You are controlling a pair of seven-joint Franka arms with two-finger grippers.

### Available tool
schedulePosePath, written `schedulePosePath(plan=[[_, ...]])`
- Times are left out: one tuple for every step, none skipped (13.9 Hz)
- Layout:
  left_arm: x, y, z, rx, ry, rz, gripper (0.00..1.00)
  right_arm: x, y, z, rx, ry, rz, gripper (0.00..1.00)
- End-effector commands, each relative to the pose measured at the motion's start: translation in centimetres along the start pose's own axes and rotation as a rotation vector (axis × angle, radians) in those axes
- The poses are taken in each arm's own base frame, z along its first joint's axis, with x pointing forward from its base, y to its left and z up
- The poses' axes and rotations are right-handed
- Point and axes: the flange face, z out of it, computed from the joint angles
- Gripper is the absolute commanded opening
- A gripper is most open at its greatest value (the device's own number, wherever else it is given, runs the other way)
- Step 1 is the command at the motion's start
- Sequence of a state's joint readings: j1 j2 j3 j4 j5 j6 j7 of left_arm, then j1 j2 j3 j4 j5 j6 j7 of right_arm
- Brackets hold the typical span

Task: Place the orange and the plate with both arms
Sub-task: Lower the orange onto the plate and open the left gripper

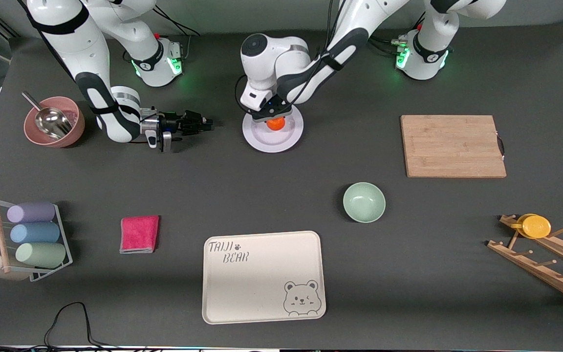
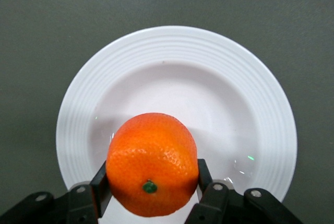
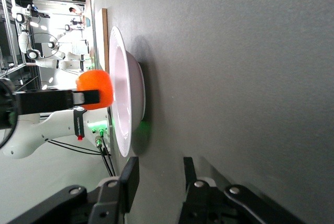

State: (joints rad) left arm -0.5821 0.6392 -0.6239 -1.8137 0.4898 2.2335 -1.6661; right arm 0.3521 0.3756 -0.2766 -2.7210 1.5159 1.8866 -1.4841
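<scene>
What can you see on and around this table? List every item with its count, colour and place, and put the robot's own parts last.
orange: 1, bright orange, held just over the plate.
plate: 1, white, between the arms.
pink bowl: 1, holding a metal scoop, right arm's end.
cutting board: 1, wooden, left arm's end.
green bowl: 1, mint, nearer the camera than the plate.
tray: 1, cream, nearest the camera.
cloth: 1, pink, beside the tray.
left gripper: shut on the orange.
right gripper: open, beside the plate.

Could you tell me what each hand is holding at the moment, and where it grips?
The left hand grips the orange by its sides, above the plate. The right hand, beside the plate, holds nothing.
</scene>
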Motion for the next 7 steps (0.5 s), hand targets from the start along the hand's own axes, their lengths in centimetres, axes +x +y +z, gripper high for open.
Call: schedulePosePath(plan=[[0.0, 1.1, -0.5, -0.011, 0.020, -0.011, 0.00, 0.1, 0.4, 0.2, 0.007, 0.018, 0.036, 0.41], [-0.1, 1.3, -0.4, -0.025, 0.012, -0.016, 0.00, 0.0, 0.4, 0.2, 0.007, 0.018, 0.041, 0.41], [-0.6, 1.5, 0.0, -0.038, 0.002, -0.018, 0.00, 0.1, 0.4, 0.1, 0.007, 0.020, 0.040, 0.41], [-1.0, 1.7, 0.4, -0.043, -0.005, -0.017, 0.00, 0.0, 0.4, 0.2, 0.007, 0.018, 0.042, 0.41], [-1.0, 1.8, 0.6, -0.047, -0.010, -0.024, 0.00, 0.0, 0.4, 0.2, 0.007, 0.018, 0.042, 0.41], [-0.4, 1.6, 0.9, -0.045, -0.007, -0.037, 0.00, 0.0, 0.4, 0.2, 0.007, 0.018, 0.045, 0.41], [-0.1, 1.5, 1.3, -0.041, -0.004, -0.043, 0.05, 0.0, 0.4, 0.2, 0.007, 0.018, 0.045, 0.41]])
